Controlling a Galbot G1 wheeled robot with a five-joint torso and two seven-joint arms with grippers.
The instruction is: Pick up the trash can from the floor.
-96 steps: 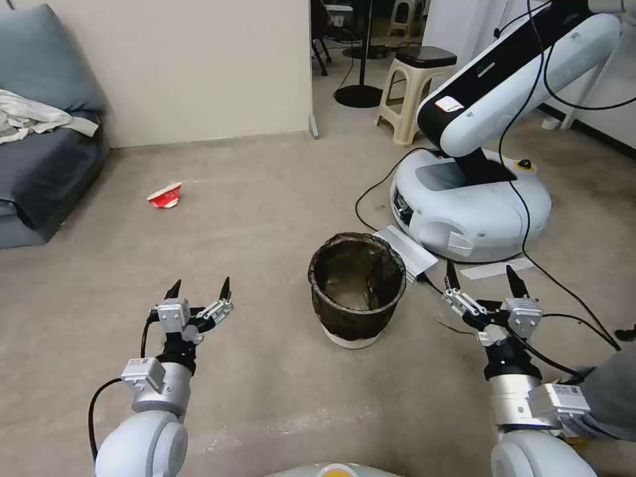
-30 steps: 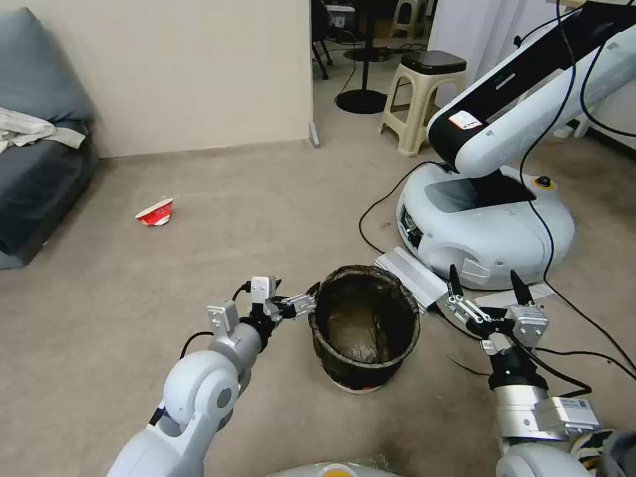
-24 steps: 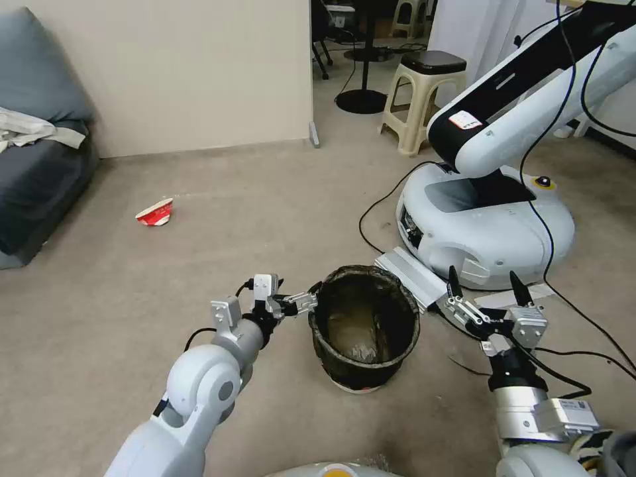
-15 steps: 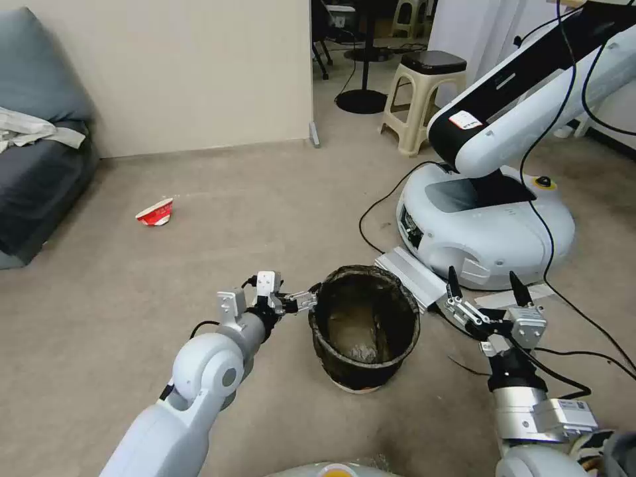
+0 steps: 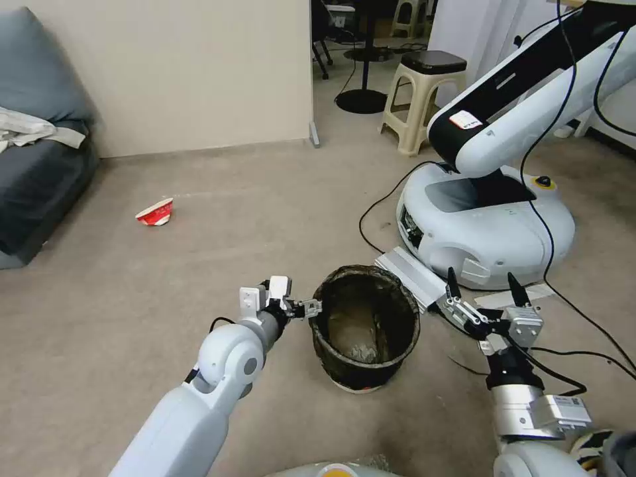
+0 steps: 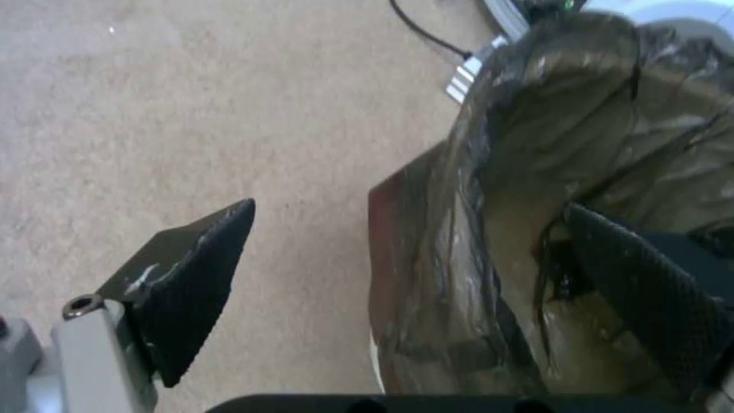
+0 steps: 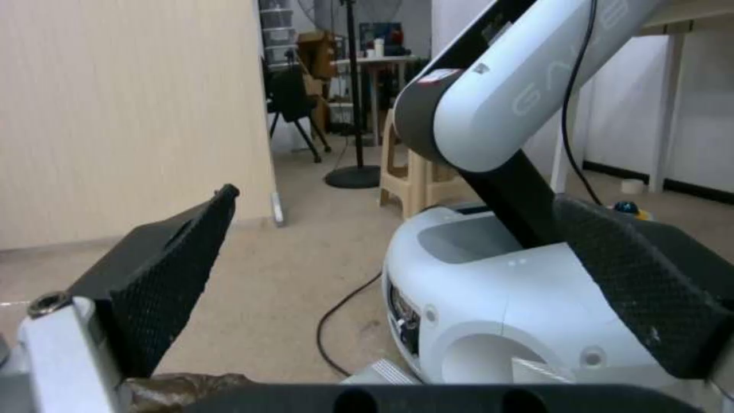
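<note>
The trash can (image 5: 366,324) stands upright on the beige floor (image 5: 199,265), lined with a dark brownish bag, its white base rim showing at the bottom. My left gripper (image 5: 314,307) is at the can's left rim. In the left wrist view the left gripper (image 6: 409,206) is open and straddles the can's wall (image 6: 459,241), one finger (image 6: 191,275) outside over the carpet and the other inside the bag. My right gripper (image 5: 480,273) stands open to the right of the can, apart from it, with nothing between its fingers (image 7: 153,269).
Another robot's white round base (image 5: 487,218) and arm stand close behind the can on the right, with black cables (image 5: 371,218) and a silver box (image 5: 411,271) on the floor. A beige stool (image 5: 424,93), a crushed red-and-white cup (image 5: 156,212) and a grey sofa (image 5: 33,179) lie farther off.
My left arm has reached forward and to the right, bringing its open gripper from beside the can onto the left rim. The right arm has stayed still. The head camera shifted after the oldest frame.
</note>
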